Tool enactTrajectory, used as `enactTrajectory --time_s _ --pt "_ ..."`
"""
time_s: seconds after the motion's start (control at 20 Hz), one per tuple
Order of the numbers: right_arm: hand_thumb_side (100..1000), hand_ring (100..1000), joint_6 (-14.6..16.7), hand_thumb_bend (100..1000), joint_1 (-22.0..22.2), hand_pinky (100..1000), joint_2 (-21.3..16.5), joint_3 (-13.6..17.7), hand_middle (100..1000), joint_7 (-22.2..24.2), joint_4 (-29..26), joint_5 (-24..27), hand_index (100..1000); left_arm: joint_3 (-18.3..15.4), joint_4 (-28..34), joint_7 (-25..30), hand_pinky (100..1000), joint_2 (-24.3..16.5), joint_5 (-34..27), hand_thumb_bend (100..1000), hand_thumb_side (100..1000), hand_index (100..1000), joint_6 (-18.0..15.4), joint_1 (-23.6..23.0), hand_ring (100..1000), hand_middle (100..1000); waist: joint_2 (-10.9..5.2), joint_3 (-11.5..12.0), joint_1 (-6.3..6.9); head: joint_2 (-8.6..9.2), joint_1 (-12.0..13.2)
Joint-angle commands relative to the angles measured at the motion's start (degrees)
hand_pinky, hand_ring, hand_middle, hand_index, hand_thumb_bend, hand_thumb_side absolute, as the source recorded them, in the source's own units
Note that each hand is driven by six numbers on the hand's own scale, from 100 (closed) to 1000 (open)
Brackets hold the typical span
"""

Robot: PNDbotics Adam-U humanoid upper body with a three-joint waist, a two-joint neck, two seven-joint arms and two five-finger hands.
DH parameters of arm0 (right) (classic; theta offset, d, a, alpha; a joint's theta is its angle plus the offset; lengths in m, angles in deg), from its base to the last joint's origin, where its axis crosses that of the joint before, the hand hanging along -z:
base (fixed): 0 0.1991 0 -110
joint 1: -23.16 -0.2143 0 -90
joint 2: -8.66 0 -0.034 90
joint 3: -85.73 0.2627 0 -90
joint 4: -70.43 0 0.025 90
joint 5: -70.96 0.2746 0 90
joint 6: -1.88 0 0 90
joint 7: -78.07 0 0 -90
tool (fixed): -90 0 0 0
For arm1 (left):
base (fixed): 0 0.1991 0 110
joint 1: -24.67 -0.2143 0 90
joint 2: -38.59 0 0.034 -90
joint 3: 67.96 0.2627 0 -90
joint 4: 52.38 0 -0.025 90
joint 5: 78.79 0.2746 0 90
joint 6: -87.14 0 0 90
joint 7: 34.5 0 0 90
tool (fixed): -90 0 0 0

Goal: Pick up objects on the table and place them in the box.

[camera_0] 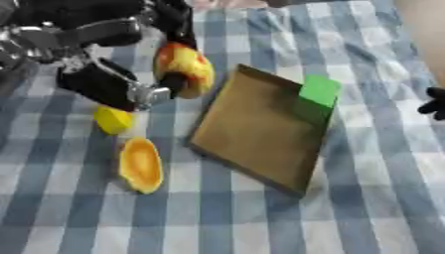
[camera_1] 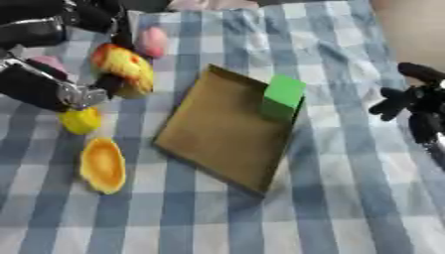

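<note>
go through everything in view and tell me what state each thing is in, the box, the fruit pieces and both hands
Box: open on the checked cloth, askew, holding a green block.
Green block: inside the box, at its far right corner.
Red-and-yellow fruit: held in the left hand, just left of the box.
Small yellow piece: lying on the cloth.
Orange oval piece: lying on the cloth.
Left hand: shut on the fruit.
Right hand: open, holding nothing, at the right edge.
</note>
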State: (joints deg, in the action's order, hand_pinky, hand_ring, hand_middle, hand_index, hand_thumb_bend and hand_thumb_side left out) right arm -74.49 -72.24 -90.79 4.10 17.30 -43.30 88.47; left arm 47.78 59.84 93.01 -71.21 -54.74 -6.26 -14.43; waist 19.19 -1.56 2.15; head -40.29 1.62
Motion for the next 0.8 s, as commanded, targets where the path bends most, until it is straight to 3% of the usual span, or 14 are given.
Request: enactTrajectory --time_s 0.05,0.6,0.8 --pt "470 720 0.0 100 -0.4 977 -0.7 0.0 558 0.4 -0.9 0.3 970 1.4 -2.8 1.4 654 1.9 1.9 100 245 651 0.0 1.6 610 549 -1.13 -0.1 -0.21 0.06 0.0" --pt "470 721 -0.5 100 -0.6 978 -0.1 -0.3 557 1.1 -0.9 0.3 970 5.8 -14.5 -1.1 664 8.9 10.5 100 244 663 -4.0 2.1 620 559 -0.90 -0.1 -0.59 0.15 0.5" --pt "470 721 -0.5 100 -0.5 979 0.1 -0.3 557 1.3 -0.9 0.3 970 6.2 -17.7 -2.3 709 11.0 12.9 100 244 739 -4.8 2.0 662 601 -0.86 -0.1 -0.72 0.15 0.6"
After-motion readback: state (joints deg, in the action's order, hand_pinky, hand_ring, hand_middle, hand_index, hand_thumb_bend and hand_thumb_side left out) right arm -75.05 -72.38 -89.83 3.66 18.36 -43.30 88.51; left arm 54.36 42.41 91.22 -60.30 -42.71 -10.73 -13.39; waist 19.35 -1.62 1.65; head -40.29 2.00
